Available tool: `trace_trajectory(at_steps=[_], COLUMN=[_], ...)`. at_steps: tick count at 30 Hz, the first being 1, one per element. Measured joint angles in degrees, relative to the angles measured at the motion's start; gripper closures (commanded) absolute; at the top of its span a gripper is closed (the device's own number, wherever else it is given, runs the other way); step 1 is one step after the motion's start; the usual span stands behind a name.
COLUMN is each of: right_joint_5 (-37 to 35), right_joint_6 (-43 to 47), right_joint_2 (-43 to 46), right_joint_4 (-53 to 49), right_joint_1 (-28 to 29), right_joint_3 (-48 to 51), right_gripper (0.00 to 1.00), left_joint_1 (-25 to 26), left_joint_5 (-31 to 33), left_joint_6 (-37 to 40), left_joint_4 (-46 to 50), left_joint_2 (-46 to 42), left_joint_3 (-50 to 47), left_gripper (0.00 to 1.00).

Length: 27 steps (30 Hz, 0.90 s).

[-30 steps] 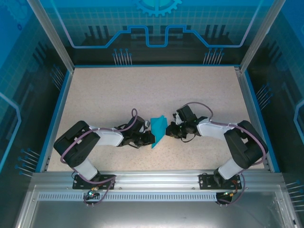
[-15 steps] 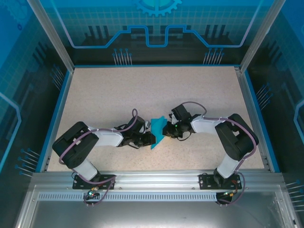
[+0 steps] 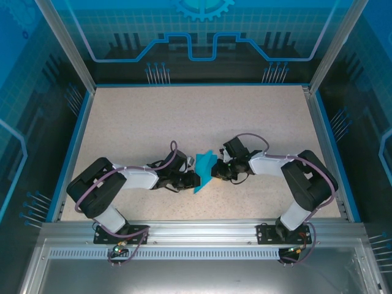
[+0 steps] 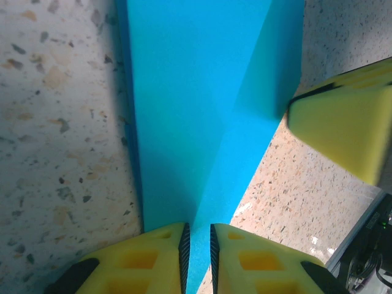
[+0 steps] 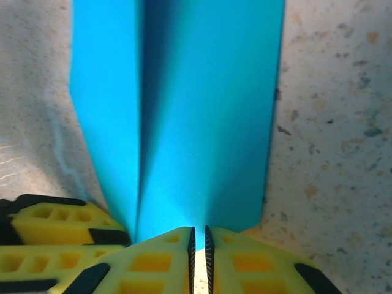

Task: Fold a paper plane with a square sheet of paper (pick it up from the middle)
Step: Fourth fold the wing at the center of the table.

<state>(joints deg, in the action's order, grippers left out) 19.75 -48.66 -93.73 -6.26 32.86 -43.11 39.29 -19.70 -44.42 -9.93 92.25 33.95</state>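
Observation:
The square sheet of paper (image 3: 203, 166) is a teal, creased, folded shape lying mid-table between both arms. My left gripper (image 3: 195, 179) reaches it from the left, at its near end. In the left wrist view its jaws (image 4: 197, 260) stand narrowly apart with the paper (image 4: 202, 92) running into the gap. My right gripper (image 3: 214, 170) meets the sheet from the right. Its jaws (image 5: 199, 260) are almost together, at the edge of the paper (image 5: 202, 122). A raised crease runs along the sheet in both wrist views.
The speckled beige table (image 3: 184, 116) is ringed by a blue rim and transparent walls. The right gripper's yellow finger (image 4: 343, 122) shows beside the paper in the left wrist view. The left gripper's yellow fingers (image 5: 55, 239) sit at lower left in the right wrist view.
The right gripper has slid slightly left toward the paper and its elbow has swung inward. The paper looks a little narrower and more bunched. The left arm has barely moved.

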Motion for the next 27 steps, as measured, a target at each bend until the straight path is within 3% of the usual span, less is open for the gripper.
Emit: trace_trajectory(at_steps=[7, 19, 27], right_joint_5=[2.25, 4.48, 4.31], right_joint_6=[-1.07, -2.10, -1.55], right_joint_2=[0.44, -11.39, -12.98], right_joint_4=[3.39, 8.76, 9.01], right_joint_1=[0.04, 0.09, 0.09], right_joint_3=[-4.26, -9.18, -8.96], right_gripper=[0.84, 0.85, 0.86], left_joint_1=[0.00, 0.00, 0.22], left_joint_5=[-0.02, -0.02, -0.04], left_joint_6=[0.00, -0.02, -0.02], left_joint_4=[-0.46, -0.59, 2.01], left_joint_2=[0.00, 0.00, -2.93], left_joint_3=[-0.37, -0.39, -0.74], left_gripper=[0.81, 0.80, 0.69])
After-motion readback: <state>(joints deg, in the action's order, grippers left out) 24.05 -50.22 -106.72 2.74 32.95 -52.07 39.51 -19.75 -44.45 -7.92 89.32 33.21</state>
